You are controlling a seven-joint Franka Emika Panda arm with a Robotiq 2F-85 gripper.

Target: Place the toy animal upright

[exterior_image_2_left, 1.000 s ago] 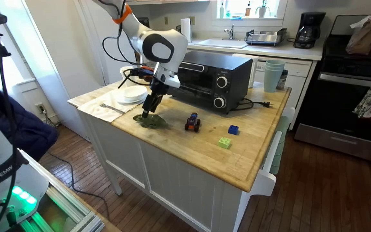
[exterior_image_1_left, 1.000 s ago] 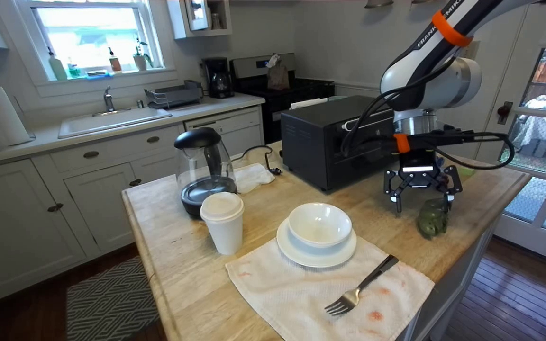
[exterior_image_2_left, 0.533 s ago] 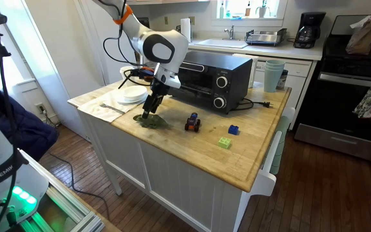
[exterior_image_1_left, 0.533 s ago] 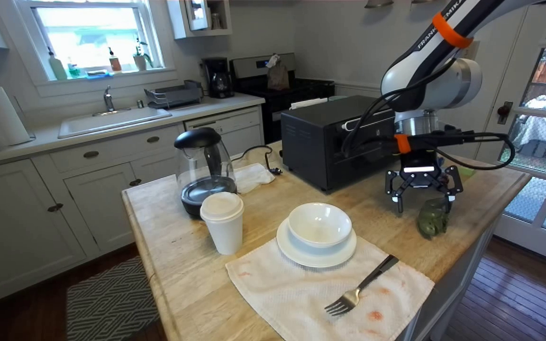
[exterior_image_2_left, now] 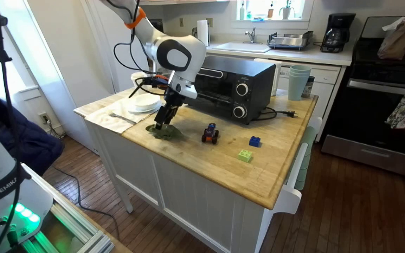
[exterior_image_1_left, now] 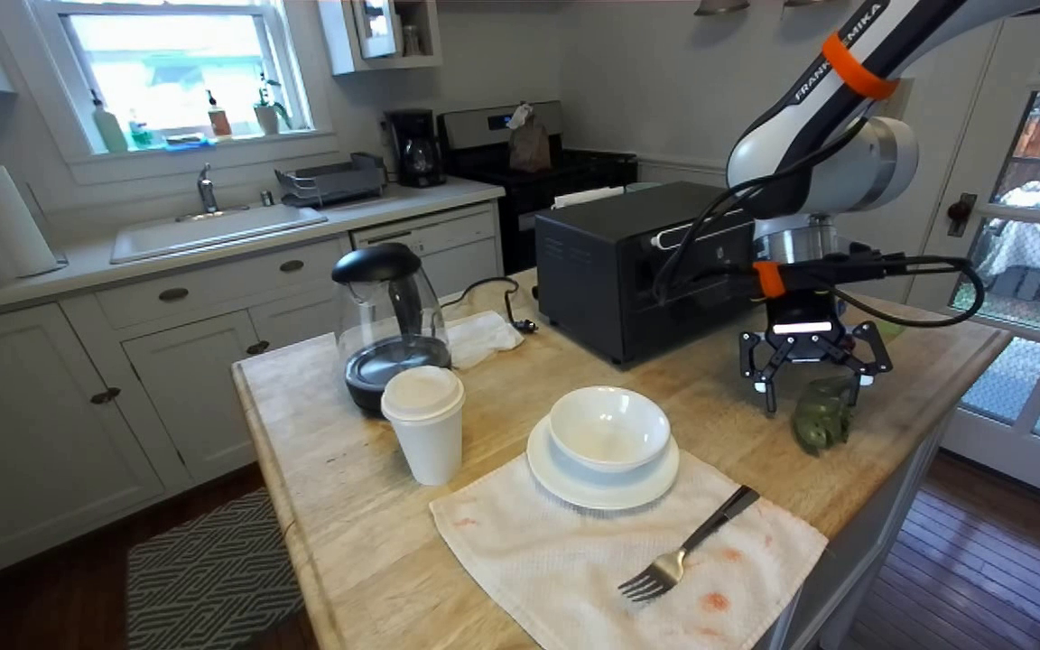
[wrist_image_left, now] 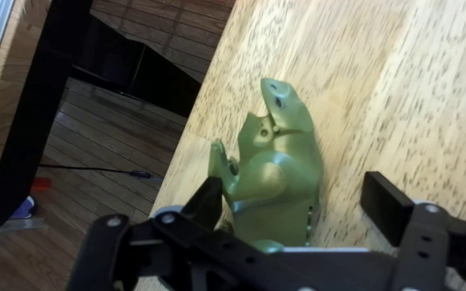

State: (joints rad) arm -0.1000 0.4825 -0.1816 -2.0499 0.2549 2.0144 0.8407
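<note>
The toy animal [wrist_image_left: 277, 178], a green figure with an open mouth, lies on its side on the wooden tabletop [wrist_image_left: 358, 60]. It also shows in both exterior views, as a dark green shape [exterior_image_1_left: 818, 424] near the table edge and a flatter one [exterior_image_2_left: 170, 133]. My gripper [wrist_image_left: 293, 190] stands open over its body. The finger [wrist_image_left: 206, 202] on the left of the wrist view is right at its front leg; whether they touch, I cannot tell. A wide gap separates its back from the opposite finger [wrist_image_left: 386, 206]. Its hind part is hidden behind the gripper.
A black toaster oven [exterior_image_1_left: 592, 280] stands close behind the gripper. A bowl [exterior_image_1_left: 610, 429] on a plate, a fork [exterior_image_1_left: 687, 546] and a cloth [exterior_image_1_left: 520, 533] lie nearby. Also on the table are a toy truck [exterior_image_2_left: 210, 133], a blue brick [exterior_image_2_left: 254, 141] and a green brick [exterior_image_2_left: 245, 155].
My gripper has come down slightly and shifted a little, and its jaws look slightly narrower. The toy animal has hardly moved, if at all.
</note>
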